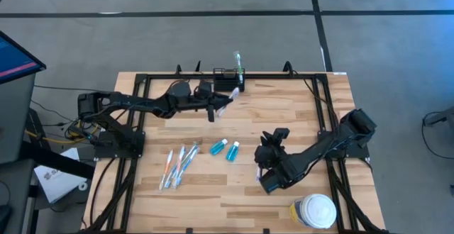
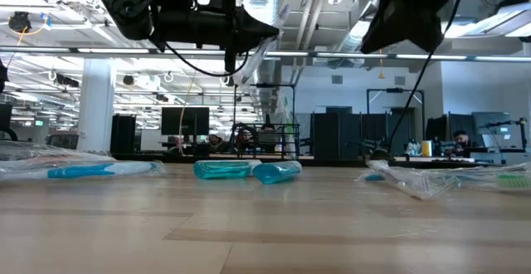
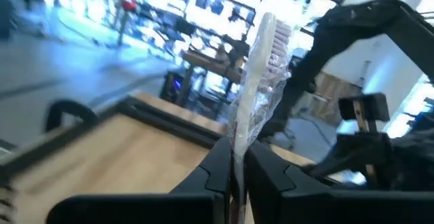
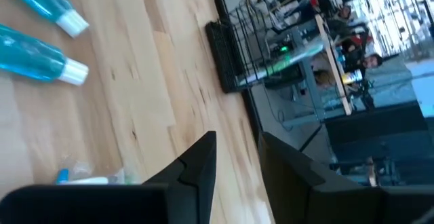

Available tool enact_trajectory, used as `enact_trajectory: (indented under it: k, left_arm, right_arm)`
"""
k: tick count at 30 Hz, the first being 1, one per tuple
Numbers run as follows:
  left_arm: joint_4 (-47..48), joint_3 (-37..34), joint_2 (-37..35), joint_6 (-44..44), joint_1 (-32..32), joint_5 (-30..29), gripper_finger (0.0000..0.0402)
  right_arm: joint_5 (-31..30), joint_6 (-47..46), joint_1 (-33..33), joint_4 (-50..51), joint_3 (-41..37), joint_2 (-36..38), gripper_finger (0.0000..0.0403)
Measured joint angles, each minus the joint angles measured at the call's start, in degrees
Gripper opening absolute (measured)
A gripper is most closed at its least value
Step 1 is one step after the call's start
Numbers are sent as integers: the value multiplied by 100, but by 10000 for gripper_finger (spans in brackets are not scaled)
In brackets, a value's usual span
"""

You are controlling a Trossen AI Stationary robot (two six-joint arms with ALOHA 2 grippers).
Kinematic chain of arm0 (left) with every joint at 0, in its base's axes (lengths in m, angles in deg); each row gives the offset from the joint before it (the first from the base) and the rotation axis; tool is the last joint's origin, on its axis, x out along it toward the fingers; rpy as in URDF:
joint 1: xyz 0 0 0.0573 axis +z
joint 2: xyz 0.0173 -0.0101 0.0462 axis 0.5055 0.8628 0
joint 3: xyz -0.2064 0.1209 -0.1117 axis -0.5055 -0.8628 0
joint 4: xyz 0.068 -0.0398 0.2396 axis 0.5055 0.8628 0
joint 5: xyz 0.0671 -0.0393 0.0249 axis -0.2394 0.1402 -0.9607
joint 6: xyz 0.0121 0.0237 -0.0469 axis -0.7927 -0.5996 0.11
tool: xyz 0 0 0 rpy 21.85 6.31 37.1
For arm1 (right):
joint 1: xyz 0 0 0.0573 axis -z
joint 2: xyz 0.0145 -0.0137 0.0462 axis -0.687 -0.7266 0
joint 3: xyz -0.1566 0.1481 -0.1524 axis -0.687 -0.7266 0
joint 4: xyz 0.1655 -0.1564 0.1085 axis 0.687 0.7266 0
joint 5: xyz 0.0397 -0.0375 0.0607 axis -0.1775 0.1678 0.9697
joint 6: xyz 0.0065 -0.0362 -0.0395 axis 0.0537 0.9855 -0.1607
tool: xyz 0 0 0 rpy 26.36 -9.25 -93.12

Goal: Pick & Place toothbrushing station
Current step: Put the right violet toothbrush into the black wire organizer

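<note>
My left gripper (image 1: 218, 105) hangs above the far middle of the table, shut on a wrapped toothbrush (image 3: 261, 81), just short of the toothbrushing station (image 1: 228, 79). The station is a black wire holder at the far edge with a green toothbrush (image 1: 238, 59) standing in it. My right gripper (image 4: 237, 163) is open over the right half of the table with nothing between its fingers. Two blue bottles (image 1: 225, 149) lie on their sides mid-table. My left gripper pinches the wrapped toothbrush between its two fingers at the handle part of the clear wrapper (image 3: 234, 157). The fingers reach out about level, and the bristle end (image 3: 272, 37) sticks out past the fingertips. The brush is lifted clear of the table.
Several wrapped toothbrushes (image 1: 177, 166) lie at the near left, and one more (image 4: 88, 178) lies on the table by my right gripper. A white-lidded jar (image 1: 313, 211) stands at the near right corner. A black frame (image 1: 312, 85) rims the tabletop.
</note>
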Motion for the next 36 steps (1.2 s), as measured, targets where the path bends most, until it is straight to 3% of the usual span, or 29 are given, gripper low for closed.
enact_trajectory:
  k: [13,20,30,36]
  left_arm:
    - [-499,-167,0,-233,892,-215,16]
    - [-644,-167,0,-527,1340,-210,16]
    - [-1034,-165,24,-821,1682,-250,16]
    - [-1861,-154,605,-824,1821,-290,16]
  right_arm:
    - [52,1,239,-1078,-819,0,102]
    - [174,509,464,-1905,-1103,0,102]
    - [188,730,782,-2053,-1107,0,102]
    - [181,735,897,-2042,-1107,0,102]
